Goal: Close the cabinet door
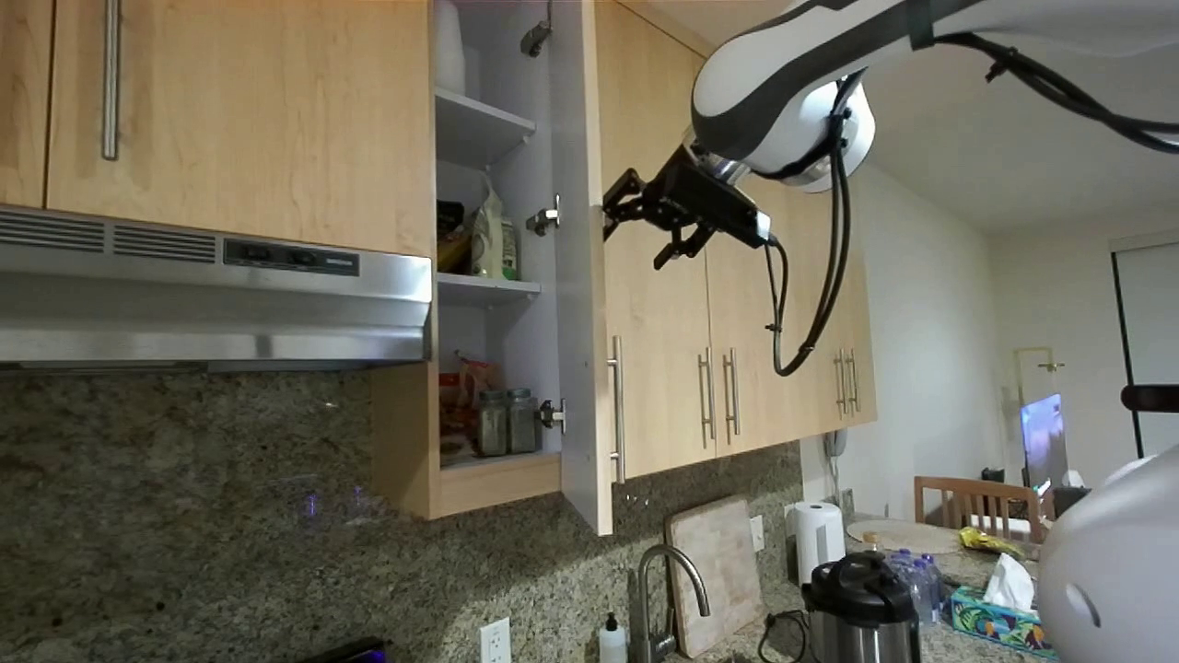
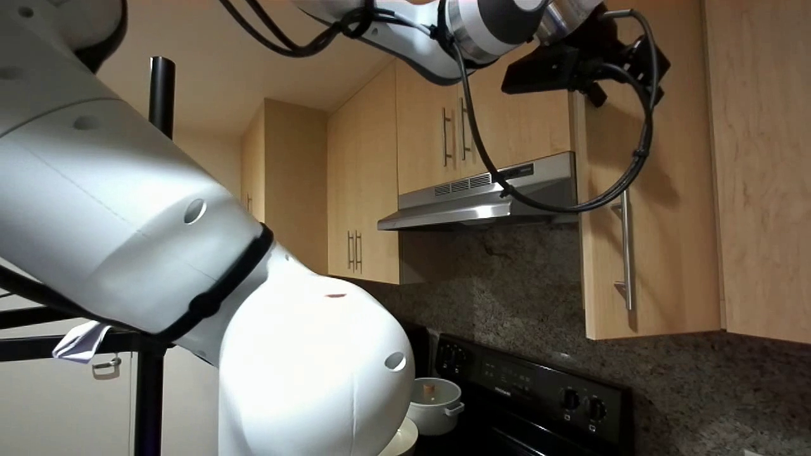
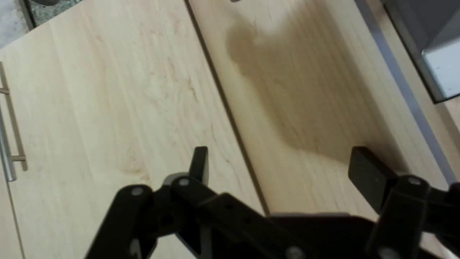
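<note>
The cabinet door [image 1: 578, 276] stands swung open in an exterior view, its grey inner face and front edge showing. Its wooden outer face [image 2: 671, 266] and slim bar handle [image 2: 626, 250] show in an exterior view; the handle also shows past the door's edge [image 1: 617, 410]. My gripper [image 1: 636, 244] is open and empty on the outer-face side, above the handle. In the wrist view the gripper [image 3: 280, 169] straddles the seam between the cabinet door [image 3: 305, 108] and the neighbouring door. The right finger is close to the door's outer face near its free edge; I cannot tell whether it touches.
Cabinet shelves [image 1: 484, 285] hold jars [image 1: 507, 424] and bags. A range hood [image 1: 212, 304] is beside the opening. Neighbouring doors with paired handles [image 1: 717, 396] lie behind the gripper. A faucet [image 1: 677, 562] and a cooker [image 1: 861, 599] stand below. A cable loop [image 2: 570, 206] hangs from the arm.
</note>
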